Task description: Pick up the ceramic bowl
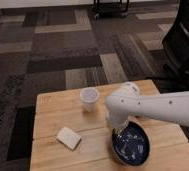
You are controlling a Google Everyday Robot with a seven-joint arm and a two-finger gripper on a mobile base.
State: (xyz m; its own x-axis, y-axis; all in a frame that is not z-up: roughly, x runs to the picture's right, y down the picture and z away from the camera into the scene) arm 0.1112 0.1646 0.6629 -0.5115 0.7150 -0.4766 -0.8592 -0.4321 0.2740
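The ceramic bowl (136,147), dark navy, glossy and shallow, hangs in the air over the right part of the wooden table (53,111), near its front edge. My white arm comes in from the right, and its wrist hangs over the bowl's left rim. The gripper (116,129) points down at that rim, mostly hidden under the wrist. It holds the rim.
A small white cup (89,98) stands behind and to the left of the bowl. A pale flat block (69,137) lies at the front left of the table. A black chair (185,47) stands on the patterned carpet to the right.
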